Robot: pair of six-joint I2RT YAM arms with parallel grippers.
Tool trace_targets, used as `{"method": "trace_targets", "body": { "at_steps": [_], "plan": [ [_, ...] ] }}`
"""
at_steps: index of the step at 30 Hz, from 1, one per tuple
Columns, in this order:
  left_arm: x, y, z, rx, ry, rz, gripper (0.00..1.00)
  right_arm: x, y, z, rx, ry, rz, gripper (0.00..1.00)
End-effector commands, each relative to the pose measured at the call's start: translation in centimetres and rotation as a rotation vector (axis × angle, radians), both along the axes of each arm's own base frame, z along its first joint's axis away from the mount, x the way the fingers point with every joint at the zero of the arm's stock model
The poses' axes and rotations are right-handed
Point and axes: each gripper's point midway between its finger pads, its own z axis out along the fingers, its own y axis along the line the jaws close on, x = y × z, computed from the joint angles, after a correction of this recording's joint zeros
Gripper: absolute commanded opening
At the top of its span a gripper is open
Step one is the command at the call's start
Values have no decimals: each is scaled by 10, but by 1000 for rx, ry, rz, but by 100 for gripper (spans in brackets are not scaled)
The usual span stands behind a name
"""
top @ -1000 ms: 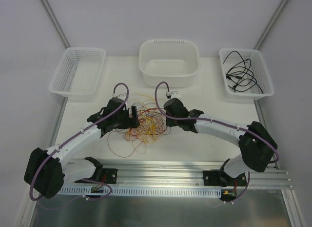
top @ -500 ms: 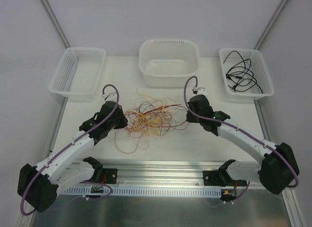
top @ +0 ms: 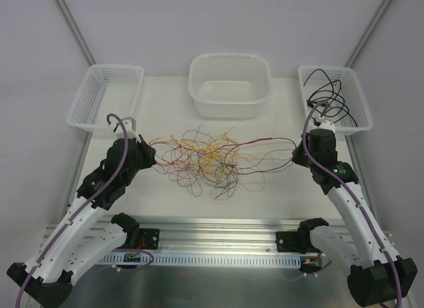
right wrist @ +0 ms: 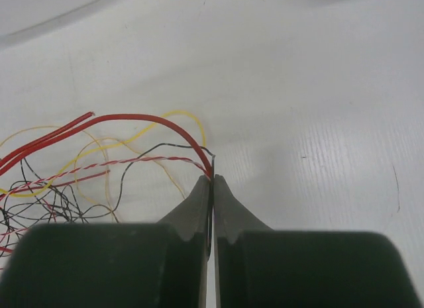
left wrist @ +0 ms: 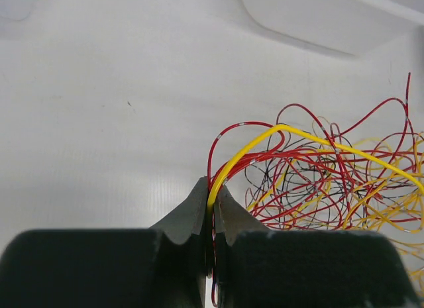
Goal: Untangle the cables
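Stretching across the middle of the white table (top: 278,195), the cables (top: 212,161) lie as a loose red, yellow and black tangle between the two arms. The left gripper (left wrist: 212,191) is clenched at the tangle's left edge, its jaws pressed together on a yellow wire (left wrist: 278,128) with red strands just beside it. The right gripper (right wrist: 212,181) is likewise pinched tight at the right edge, grasping a red wire (right wrist: 152,120) and a thin twisted strand. Beyond the tangle stands a white tub (top: 228,108), with a left basket (top: 99,102) and a right basket (top: 344,131); the latter holds black cables (top: 328,99).
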Motion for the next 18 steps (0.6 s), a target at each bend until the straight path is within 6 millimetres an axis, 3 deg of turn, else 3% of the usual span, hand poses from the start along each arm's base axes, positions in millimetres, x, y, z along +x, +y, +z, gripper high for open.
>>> {"method": "trace_targets", "body": {
  "at_steps": [1, 4, 5, 7, 8, 10, 13, 14, 16, 17, 18],
  "plan": [
    [-1, 12, -11, 49, 43, 42, 0, -4, 1, -4, -13, 41, 40, 1],
    [-6, -8, -52, 11, 185, -17, 0, -2, 26, -21, 61, 105, 147, 9],
    [-10, -14, -75, 8, 255, -31, 0, -5, 40, -25, 96, 123, 208, 13],
    [-14, -32, -91, -70, 307, -77, 0, -7, 55, -33, 100, 141, 265, 16],
    [-21, -35, -111, -78, 355, -85, 0, -8, 60, -35, 94, 149, 286, 21],
    [-25, -47, -121, -147, 377, -113, 2, -11, 74, -36, 74, 166, 350, 29],
    [-36, -46, -137, -149, 411, -116, 22, -16, 83, -35, 33, 183, 396, 39],
    [-37, -45, -135, -150, 393, -126, 44, -17, 85, -34, 22, 178, 410, 45],
    [-40, -43, -128, -147, 365, -139, 66, -19, 92, -26, 16, 157, 440, 53],
    [-37, -43, -112, -147, 310, -154, 79, -21, 95, -23, 11, 148, 460, 55],
    [-36, -41, -103, -142, 284, -163, 84, -22, 97, -19, 9, 138, 472, 57]
  ]
}}
